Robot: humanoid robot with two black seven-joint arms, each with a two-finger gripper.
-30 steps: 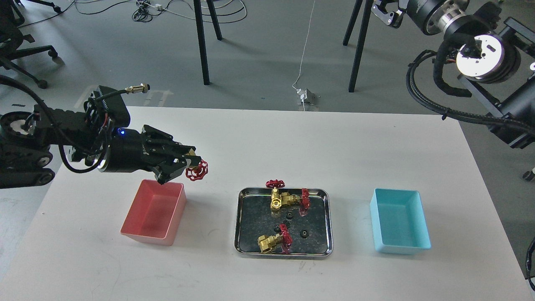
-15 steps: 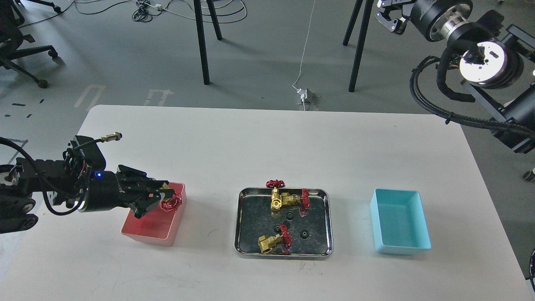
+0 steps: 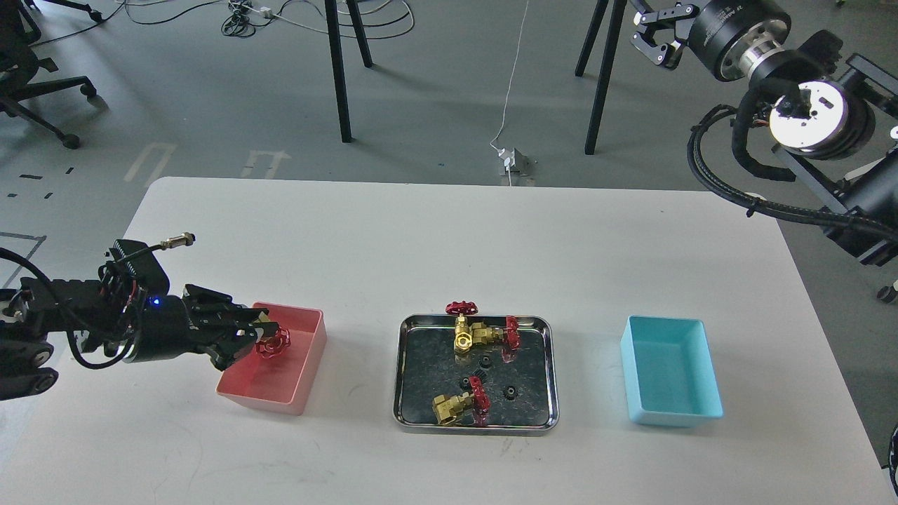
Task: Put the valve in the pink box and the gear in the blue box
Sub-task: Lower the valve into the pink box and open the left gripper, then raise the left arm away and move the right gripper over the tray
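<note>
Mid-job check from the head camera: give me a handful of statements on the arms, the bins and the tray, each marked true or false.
1. The left gripper is shut on a valve over the pink box. True.
2. The blue box holds a gear. False: it looks empty.
3. Three valves lie in the steel tray. True.
4. The right gripper is down at the tray. False: it is raised, far from the table, with its fingers apart.
5. The pink box sits right of the tray. False: it sits left of it.
</note>
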